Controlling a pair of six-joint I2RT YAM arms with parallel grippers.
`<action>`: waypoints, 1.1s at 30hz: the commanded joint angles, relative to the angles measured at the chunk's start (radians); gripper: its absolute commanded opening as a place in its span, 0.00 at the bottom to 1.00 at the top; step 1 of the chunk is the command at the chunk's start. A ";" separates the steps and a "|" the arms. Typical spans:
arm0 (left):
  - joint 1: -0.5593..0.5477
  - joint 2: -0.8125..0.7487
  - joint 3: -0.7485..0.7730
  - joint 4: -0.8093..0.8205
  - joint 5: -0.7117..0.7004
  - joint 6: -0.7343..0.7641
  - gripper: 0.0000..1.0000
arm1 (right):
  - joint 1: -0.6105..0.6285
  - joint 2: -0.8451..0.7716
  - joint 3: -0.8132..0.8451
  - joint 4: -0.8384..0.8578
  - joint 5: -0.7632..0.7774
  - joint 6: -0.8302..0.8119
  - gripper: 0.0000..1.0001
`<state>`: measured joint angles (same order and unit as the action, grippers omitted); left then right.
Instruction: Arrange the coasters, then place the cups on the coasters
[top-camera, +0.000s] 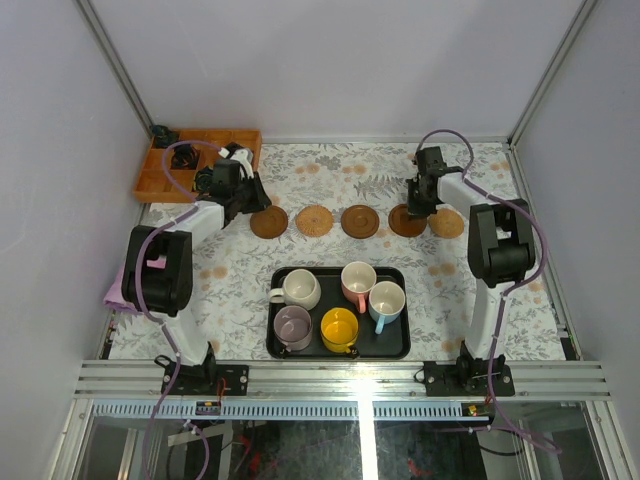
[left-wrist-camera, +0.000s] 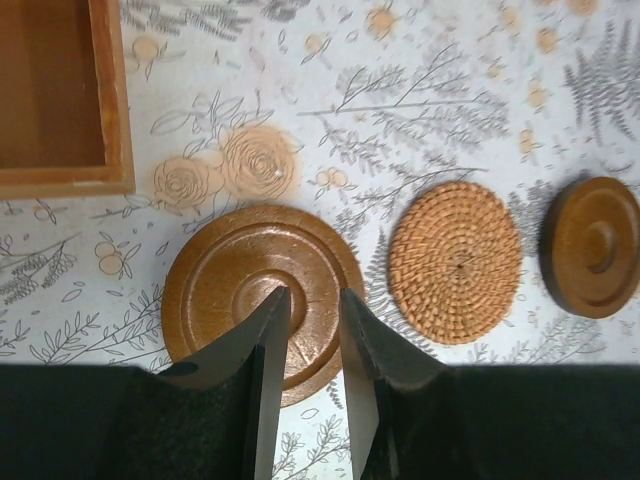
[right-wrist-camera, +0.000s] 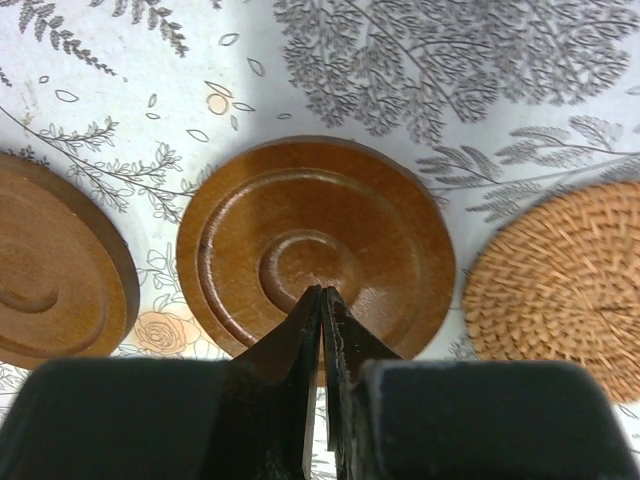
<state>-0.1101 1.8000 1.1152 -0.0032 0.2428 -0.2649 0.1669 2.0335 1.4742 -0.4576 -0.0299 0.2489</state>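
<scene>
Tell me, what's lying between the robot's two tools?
A woven coaster and a dark wooden coaster, side by side, seen in the top view.

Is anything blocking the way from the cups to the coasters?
Nothing lies on the table between the cups and the coasters. But the left gripper and right gripper hang over two of them.
</scene>
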 joint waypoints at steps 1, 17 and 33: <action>0.009 -0.056 0.015 0.058 0.039 -0.007 0.26 | 0.021 0.028 0.070 0.011 -0.031 -0.018 0.08; 0.009 -0.068 -0.013 0.070 0.061 -0.030 0.27 | 0.092 0.076 0.081 0.007 -0.067 -0.008 0.08; 0.008 -0.061 -0.015 0.069 0.063 -0.026 0.28 | 0.114 0.105 0.131 -0.008 -0.083 -0.012 0.08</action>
<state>-0.1101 1.7489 1.1122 0.0090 0.2924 -0.2840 0.2657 2.1174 1.5524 -0.4610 -0.0765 0.2436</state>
